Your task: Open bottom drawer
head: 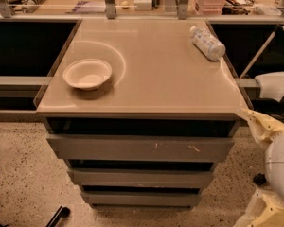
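Note:
The grey cabinet stands in the middle with three handleless fronts. The bottom drawer [140, 198] is the lowest and narrowest, flat and unmarked, and looks shut. Above it are the mid-sized front [140, 177] and the widest front [140, 148] with white scratch marks. My gripper [270, 167], white with yellowish covering, comes in at the right edge. It is beside the cabinet's right side and apart from all the drawers, holding nothing that I can see.
On the beige cabinet top [156, 79] sit a white bowl [87, 74] at the left and a plastic bottle [207, 43] lying at the back right. A cluttered counter runs behind. A white object [274, 85] is at the right. A black item [59, 215] lies on the speckled floor.

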